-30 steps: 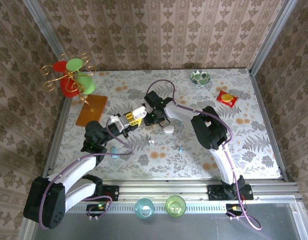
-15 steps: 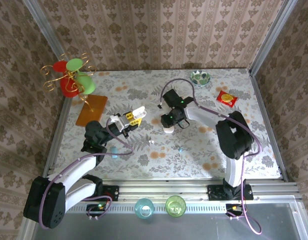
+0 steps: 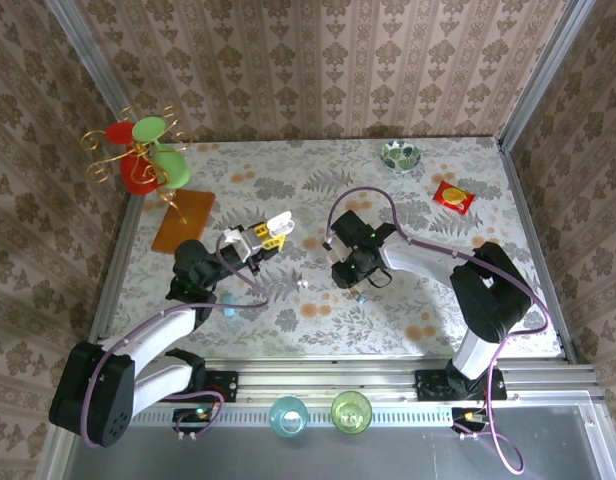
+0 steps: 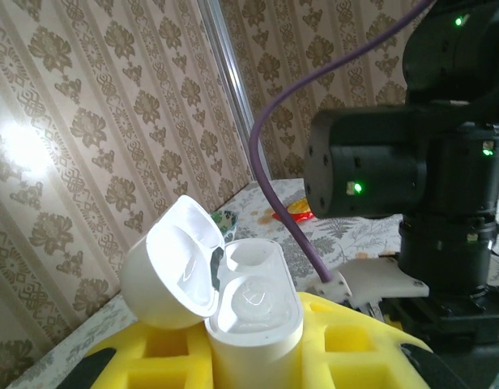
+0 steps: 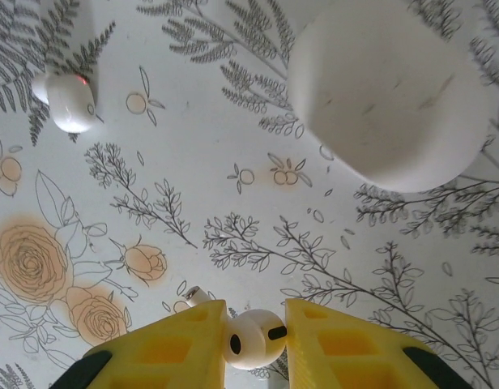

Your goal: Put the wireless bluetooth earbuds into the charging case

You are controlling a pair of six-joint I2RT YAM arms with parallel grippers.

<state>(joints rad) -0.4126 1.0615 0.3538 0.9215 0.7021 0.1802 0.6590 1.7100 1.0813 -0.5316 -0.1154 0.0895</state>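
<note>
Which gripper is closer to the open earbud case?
Left. The left gripper holds the open case upright; the right gripper, nearing an earbud, is apart from it, off to its right over the table.

We see the charging case (image 4: 253, 312), gripped in the left hand (image 4: 256, 350), as smooth white plastic with a soft gloss, and its open lid (image 4: 172, 267) is the same. That hand's yellow fingers (image 4: 164, 356) look like matt plastic. The earbud (image 5: 253, 340) below the right hand (image 5: 256, 334) is glossy white plastic. Ahead of that hand, a pale pebble (image 5: 391, 89) looks matt and faintly scuffed. The surface (image 5: 193, 162) beneath is smooth, with a printed floral pattern and a low sheen.
</note>
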